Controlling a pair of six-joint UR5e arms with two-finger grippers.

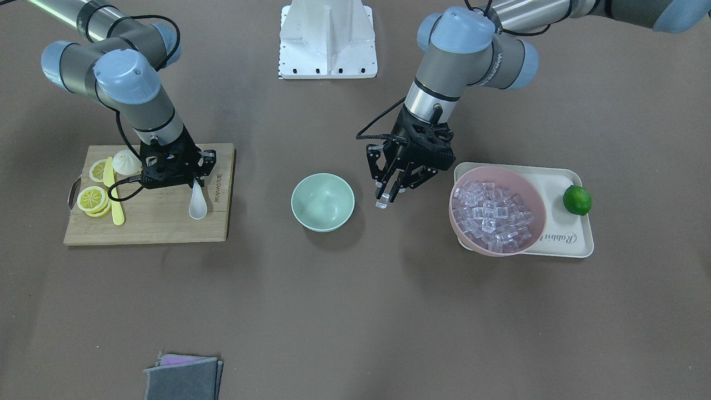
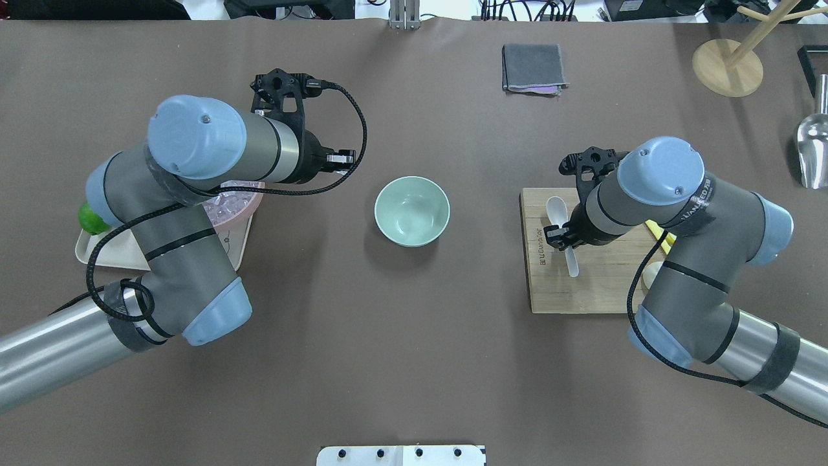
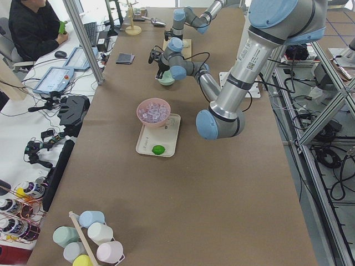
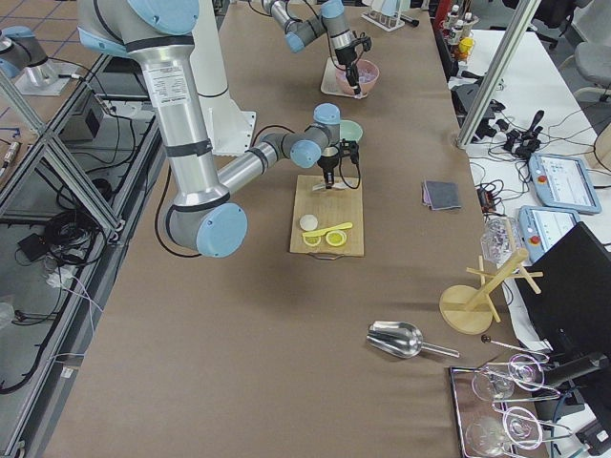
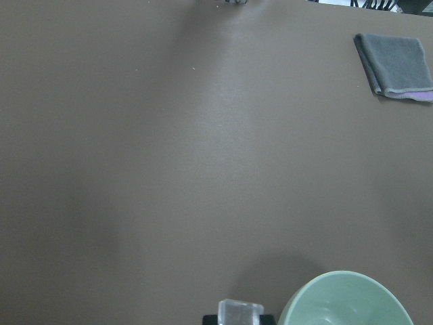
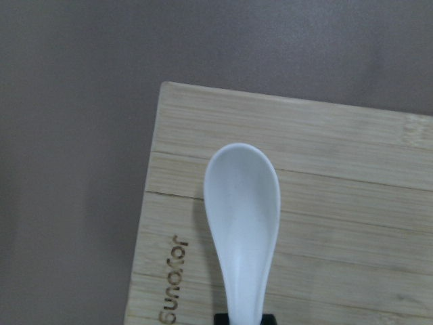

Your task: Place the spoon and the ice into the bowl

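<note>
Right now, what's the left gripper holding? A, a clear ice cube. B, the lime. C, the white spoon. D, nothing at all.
A: the left gripper pinches one clear ice cube between its fingertips, beside the mint-green bowl; the spoon is in the right gripper, over the cutting board.

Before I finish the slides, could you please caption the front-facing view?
Left tool holds an ice cube beside the green bowl; right tool grips the spoon at the board.

Left gripper (image 1: 387,194) clamped, right gripper (image 1: 195,181) clamped
</note>
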